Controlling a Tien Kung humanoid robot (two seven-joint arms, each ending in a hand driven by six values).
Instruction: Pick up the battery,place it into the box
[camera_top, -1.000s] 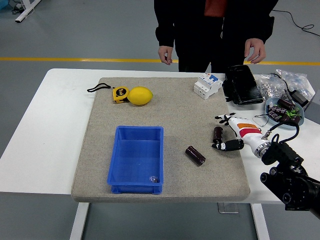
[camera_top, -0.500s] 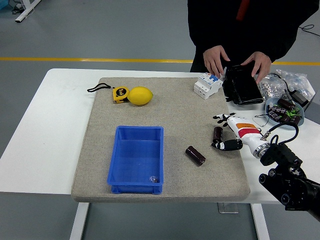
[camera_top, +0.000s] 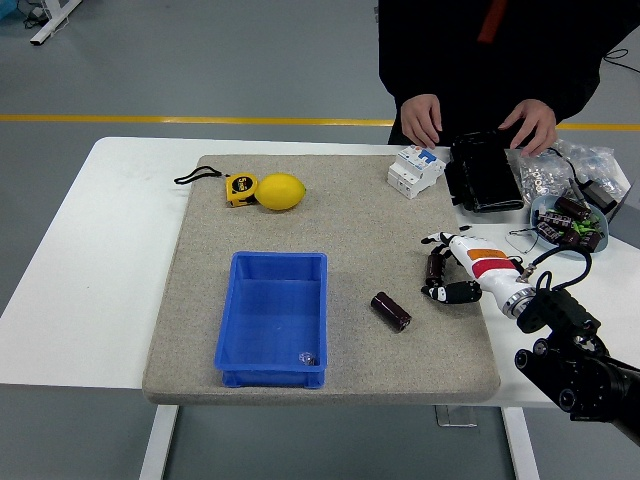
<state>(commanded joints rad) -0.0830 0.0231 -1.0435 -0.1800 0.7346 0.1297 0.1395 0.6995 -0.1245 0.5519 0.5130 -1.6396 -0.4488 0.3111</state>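
1. A dark cylindrical battery (camera_top: 435, 268) is seen standing on the grey mat (camera_top: 350, 215), near the mat's right edge, between the thumb and the fingers of the right hand (camera_top: 455, 272).
2. A second battery (camera_top: 391, 311) is seen lying on its side on the mat, a little to the left of and nearer than the first, between the hand and the blue box (camera_top: 272, 320).
3. The blue box is placed on the near left part of the mat, well apart from both batteries; a small object lies in its near right corner.
4. Compared with half a second ago, the right hand has been drawn slightly closer around the upright battery, while both batteries and the box are found where they were.
5. The person's hands (camera_top: 421, 119) have been kept in much the same place since then: both are still held at the far corners of the black case (camera_top: 483, 174).
6. The right arm is brought in from the lower right corner, with the white-and-orange hand laid low over the mat's edge, palm turned left.
7. Its fingers are curled around the battery, thumb at the near side; whether a firm grip is made cannot be told.
8. A lemon (camera_top: 281, 191) and a yellow tape measure (camera_top: 240, 188) are set touching at the far left of the mat, and a white circuit breaker (camera_top: 416, 170) is set at the far right.
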